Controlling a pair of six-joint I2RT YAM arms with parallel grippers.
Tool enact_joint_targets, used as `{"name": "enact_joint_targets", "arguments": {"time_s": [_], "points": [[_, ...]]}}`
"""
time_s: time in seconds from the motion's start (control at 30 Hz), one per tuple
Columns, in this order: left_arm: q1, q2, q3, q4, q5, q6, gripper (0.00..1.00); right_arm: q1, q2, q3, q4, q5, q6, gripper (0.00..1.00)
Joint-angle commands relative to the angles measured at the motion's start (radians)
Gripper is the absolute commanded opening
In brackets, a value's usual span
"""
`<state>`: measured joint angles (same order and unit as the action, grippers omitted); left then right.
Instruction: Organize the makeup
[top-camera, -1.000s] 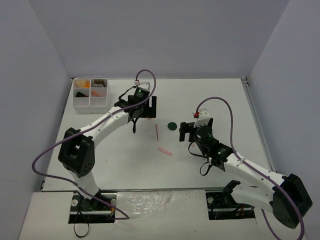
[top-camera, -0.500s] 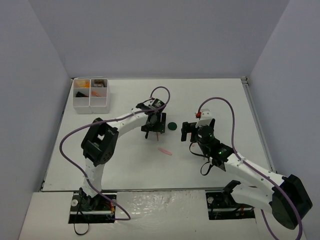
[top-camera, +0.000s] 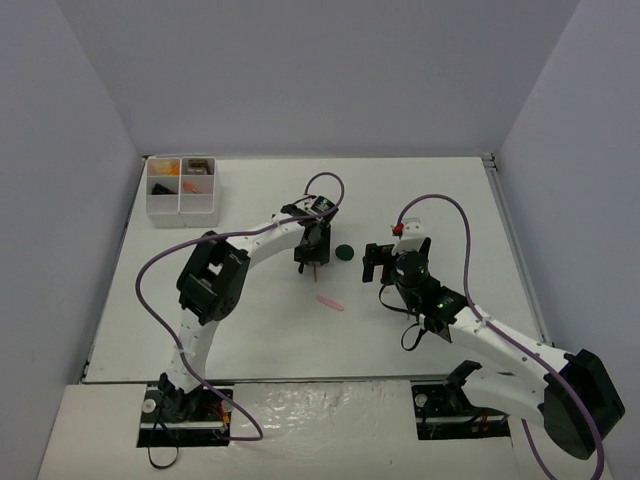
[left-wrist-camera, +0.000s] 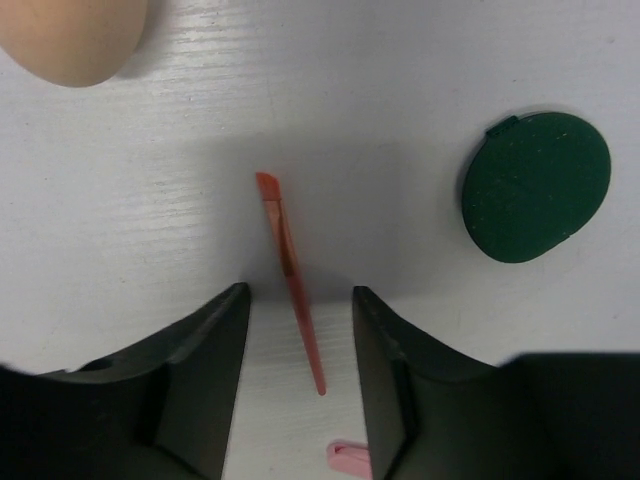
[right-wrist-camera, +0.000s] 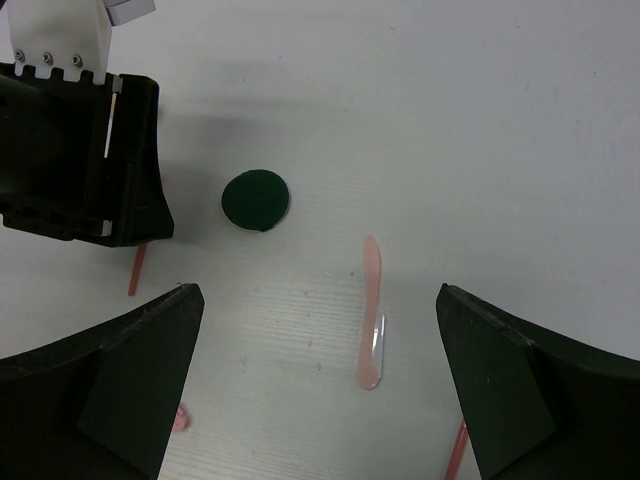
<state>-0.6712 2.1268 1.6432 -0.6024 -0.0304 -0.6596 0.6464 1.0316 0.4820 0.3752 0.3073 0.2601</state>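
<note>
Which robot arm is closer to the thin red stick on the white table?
Left. The left arm's fingers straddle the thin red stick, open, one on each side. The right arm's fingers sit farther right, beyond the dark-green round compact.

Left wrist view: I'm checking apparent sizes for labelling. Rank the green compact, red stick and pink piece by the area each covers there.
1. green compact
2. red stick, the longest, but very thin
3. pink piece, cut off at the bottom edge, so its full size is unsure
</note>
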Motion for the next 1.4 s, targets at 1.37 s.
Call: {"name": "enact_joint_targets", "arguments": {"time_s": [1.37], "points": [[0.408, -0.724, -0.525, 0.793, -0.355, 0.307, 0.0, -0.026, -0.02, 0.0, 0.055, 0.002, 0.011, 1.0]]}}
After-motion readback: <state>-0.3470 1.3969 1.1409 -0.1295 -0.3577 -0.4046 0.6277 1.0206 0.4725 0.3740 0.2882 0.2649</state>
